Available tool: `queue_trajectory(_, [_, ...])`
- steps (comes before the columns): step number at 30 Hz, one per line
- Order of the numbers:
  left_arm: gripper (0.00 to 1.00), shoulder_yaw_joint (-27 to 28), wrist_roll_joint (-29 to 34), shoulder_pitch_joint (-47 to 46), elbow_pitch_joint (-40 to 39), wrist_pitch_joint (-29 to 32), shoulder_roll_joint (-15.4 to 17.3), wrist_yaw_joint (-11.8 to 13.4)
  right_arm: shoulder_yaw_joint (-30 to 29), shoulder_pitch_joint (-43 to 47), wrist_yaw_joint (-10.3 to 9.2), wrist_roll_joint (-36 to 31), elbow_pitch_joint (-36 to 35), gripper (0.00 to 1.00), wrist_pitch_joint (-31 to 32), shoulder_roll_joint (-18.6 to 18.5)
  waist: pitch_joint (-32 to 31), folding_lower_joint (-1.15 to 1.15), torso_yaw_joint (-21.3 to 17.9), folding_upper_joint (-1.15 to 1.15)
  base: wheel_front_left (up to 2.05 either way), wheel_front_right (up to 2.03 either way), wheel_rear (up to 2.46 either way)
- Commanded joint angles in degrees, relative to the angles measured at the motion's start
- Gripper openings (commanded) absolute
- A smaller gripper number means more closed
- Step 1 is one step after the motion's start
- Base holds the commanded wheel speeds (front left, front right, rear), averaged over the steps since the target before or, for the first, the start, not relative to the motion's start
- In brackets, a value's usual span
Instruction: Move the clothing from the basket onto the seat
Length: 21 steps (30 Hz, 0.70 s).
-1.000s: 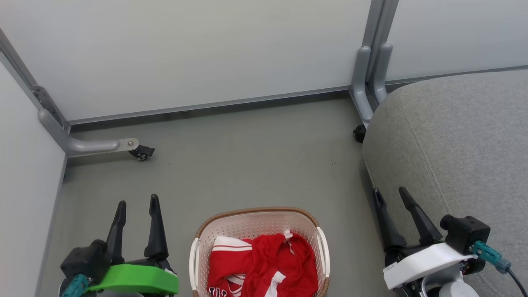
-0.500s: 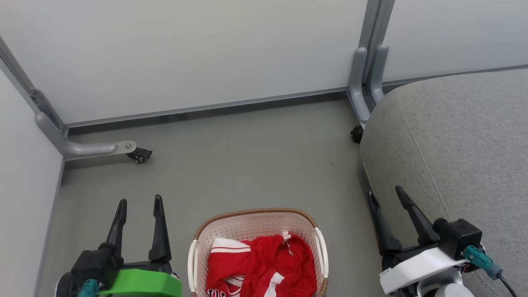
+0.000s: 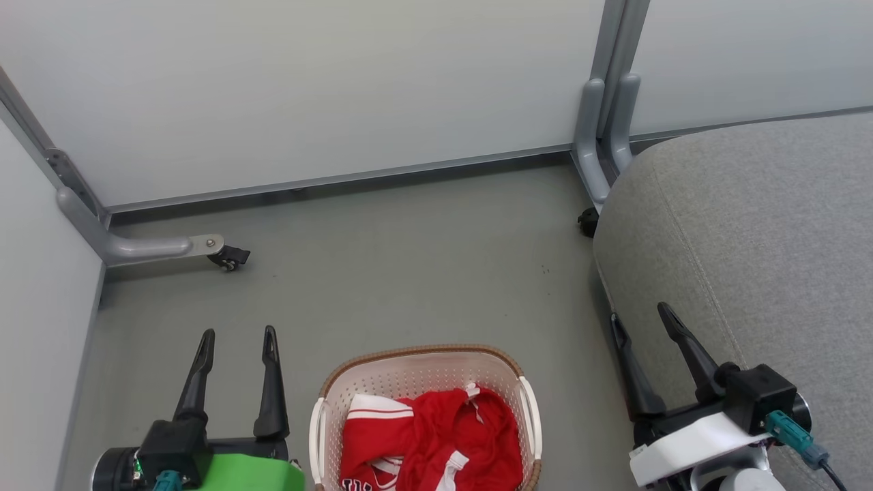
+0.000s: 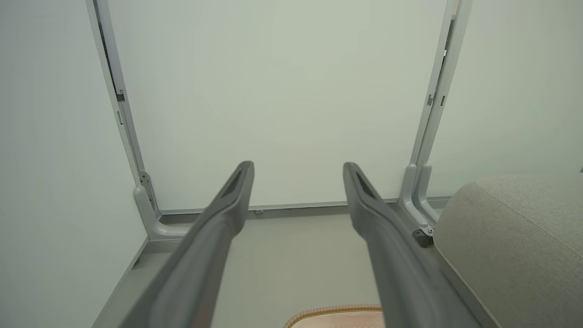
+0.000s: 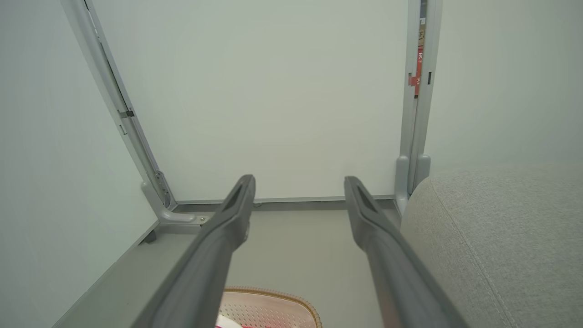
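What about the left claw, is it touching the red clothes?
Apart. In the head view the open left claw hangs over bare floor, and the wall of the basket stands between it and the clothing lying inside.

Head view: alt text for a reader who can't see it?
Red clothing lies heaped in a cream basket on the grey floor, bottom centre. The open left gripper and open right gripper flank it, both empty; the grey seat sits at right, pale partition walls behind.
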Motion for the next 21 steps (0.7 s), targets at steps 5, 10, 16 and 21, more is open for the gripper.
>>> queue_trajectory(5, [1.0,-0.35,3.37,0.91,-0.53,-0.98,0.41,-0.12,0.27,0.7,0.0,-2.83,-0.59,1.0,-0.95,-0.34,-0.07,0.0,-0.03,0.0,0.0,0.0,0.0])
queue_trajectory(10, [1.0,-0.65,5.46,1.26,-0.89,-1.47,0.42,0.05,0.51,0.83,0.0,-4.63,-0.76,1.0,-1.51,-0.34,-0.11,0.0,0.01,0.0,0.0,0.0,0.0])
queue_trajectory(16, [1.0,-0.6,5.81,1.32,-0.77,-1.53,0.42,-0.07,0.42,0.95,0.0,-4.55,-0.67,1.0,-1.52,-0.34,-0.22,0.0,0.14,0.0,0.0,0.0,0.0])
queue_trajectory(21, [1.0,-0.53,5.76,1.39,-0.72,-1.53,0.42,-0.07,0.61,1.03,0.0,-4.3,-0.44,1.0,-1.52,-0.34,-0.31,0.0,0.09,0.0,0.0,0.0,0.0])
